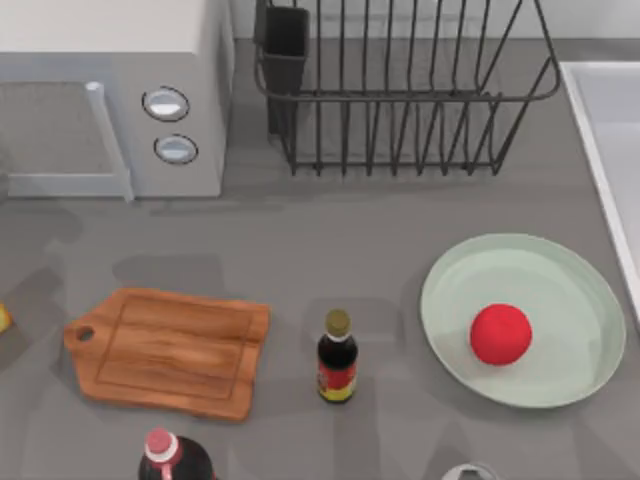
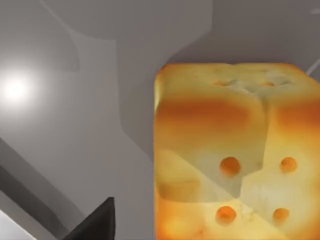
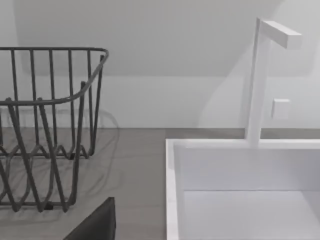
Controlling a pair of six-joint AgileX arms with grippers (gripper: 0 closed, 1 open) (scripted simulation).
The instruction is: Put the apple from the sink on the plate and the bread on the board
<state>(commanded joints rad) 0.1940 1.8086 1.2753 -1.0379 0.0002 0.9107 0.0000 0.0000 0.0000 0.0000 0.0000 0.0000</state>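
Left wrist view: one dark tip of the left claw (image 2: 97, 222) pokes in beside the bread (image 2: 235, 155); I cannot tell how wide it is. The apple (image 1: 500, 334) sits on the plate (image 1: 450, 300). A crooked grab could knock the bread farther from the board (image 1: 170, 350).

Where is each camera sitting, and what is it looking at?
Top view: above the table, looking down at the apple on the plate and the bare board.
Left wrist view: on my left arm, close to the bread.
Right wrist view: on my right arm, facing the sink.
Top and right wrist views share the rack.
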